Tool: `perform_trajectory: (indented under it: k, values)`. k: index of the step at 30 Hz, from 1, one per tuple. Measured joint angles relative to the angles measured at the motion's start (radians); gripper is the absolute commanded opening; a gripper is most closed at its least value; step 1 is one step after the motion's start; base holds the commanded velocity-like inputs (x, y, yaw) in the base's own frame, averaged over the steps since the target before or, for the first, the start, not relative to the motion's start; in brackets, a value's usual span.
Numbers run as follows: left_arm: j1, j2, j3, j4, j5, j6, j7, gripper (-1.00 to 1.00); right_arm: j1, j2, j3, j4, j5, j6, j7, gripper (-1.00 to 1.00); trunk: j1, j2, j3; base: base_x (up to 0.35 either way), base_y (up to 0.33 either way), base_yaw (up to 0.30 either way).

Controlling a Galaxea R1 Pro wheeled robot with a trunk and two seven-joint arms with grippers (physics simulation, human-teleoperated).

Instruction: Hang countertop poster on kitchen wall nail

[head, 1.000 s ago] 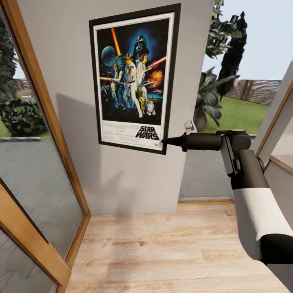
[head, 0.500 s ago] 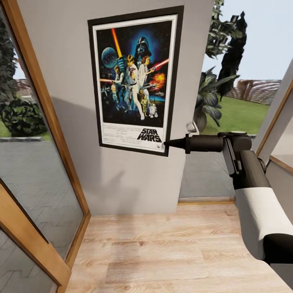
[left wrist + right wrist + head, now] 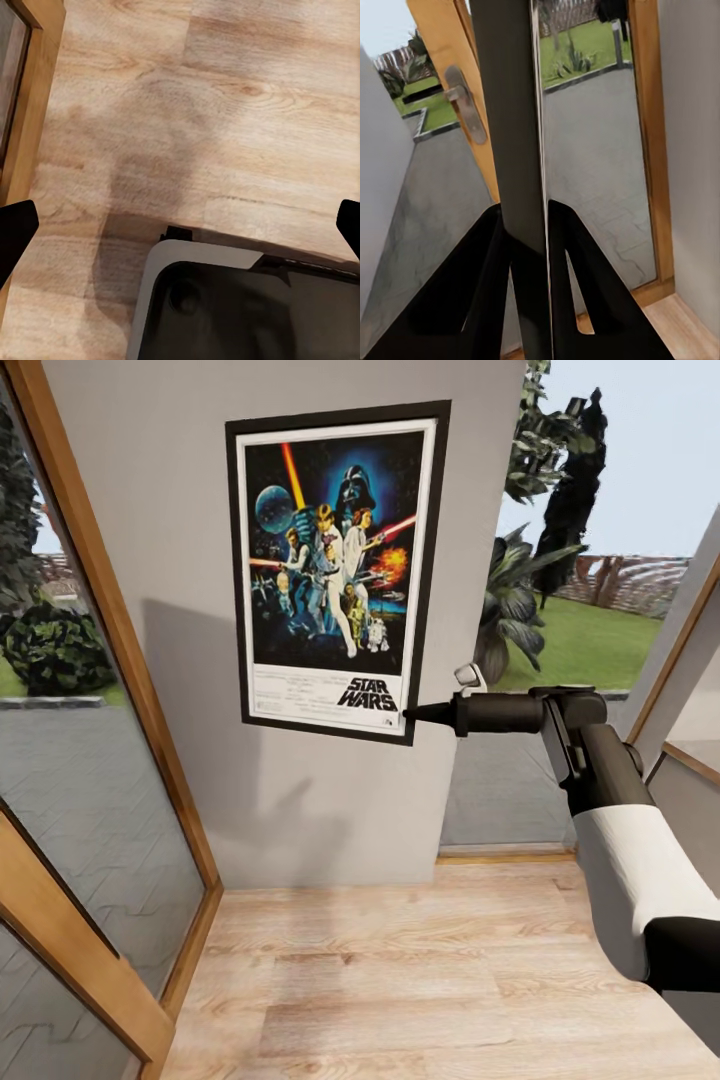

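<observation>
The poster (image 3: 335,570) was held in the air in front of the grey wall (image 3: 150,510), nearly upright, probably so that its back could meet a nail, which I could not see. The right hand (image 3: 412,713) was clamped on its lower right corner; in the right wrist view both fingers (image 3: 577,285) pressed the poster's edge (image 3: 510,112). The left hand (image 3: 180,229) hung over the wooden floor (image 3: 225,97), fingers wide apart, holding nothing.

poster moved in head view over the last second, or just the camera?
Yes. The poster sits lower and less tilted against the fixed wooden door frame, which hasn't shifted. The right gripper pinches its lower corner.
</observation>
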Motion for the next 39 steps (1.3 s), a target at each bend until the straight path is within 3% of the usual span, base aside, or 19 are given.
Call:
perform_trajectory:
  k: [39]
  values:
    - [0.000, 0.000, 0.000, -0.002, -0.001, 0.000, 0.000, 1.00, -0.002, 0.000, 0.007, -0.030, 0.000, -0.005, 0.003, -1.00, 0.000, 0.000, 0.000, 0.000, 0.000, 0.000]
